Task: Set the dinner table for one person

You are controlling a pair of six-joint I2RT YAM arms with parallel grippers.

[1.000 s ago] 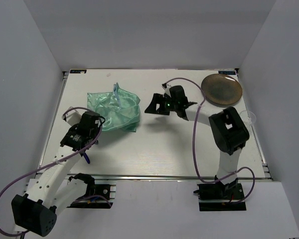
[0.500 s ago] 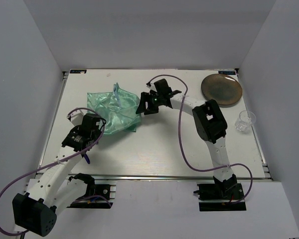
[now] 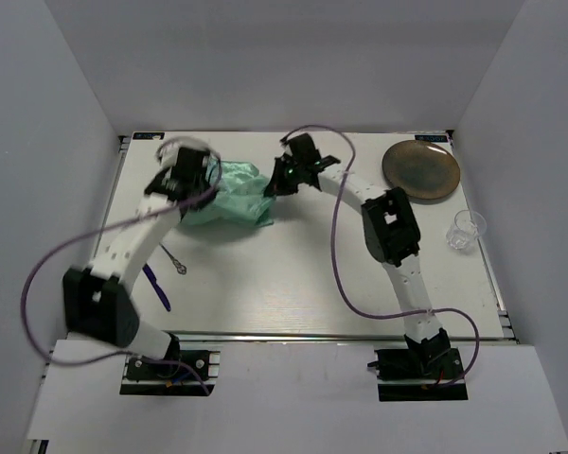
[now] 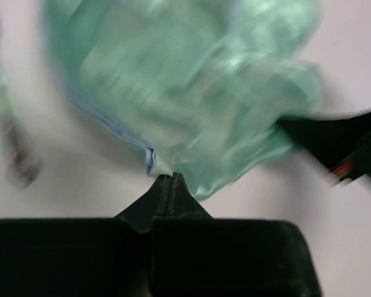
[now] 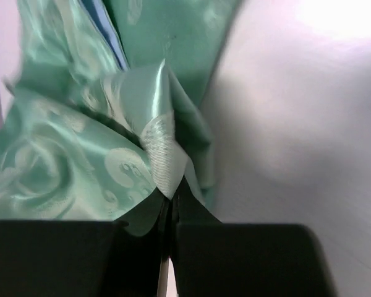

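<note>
On the white dinner table lies a shiny green patterned cloth, bunched up at the far left of centre. My left gripper is at the cloth's left edge. In the left wrist view it is shut on a hemmed corner of the cloth. My right gripper is at the cloth's right edge. The right wrist view shows it shut on a folded edge of the cloth.
A brown plate sits at the far right, and a clear glass stands near the right edge. A spoon and a purple-handled utensil lie on the left side in front of the cloth.
My left arm has swung from the near left to the far side, drawing the cloth's corner with it. The right gripper moved left and shut on the cloth's right edge. The cloth is more bunched.
</note>
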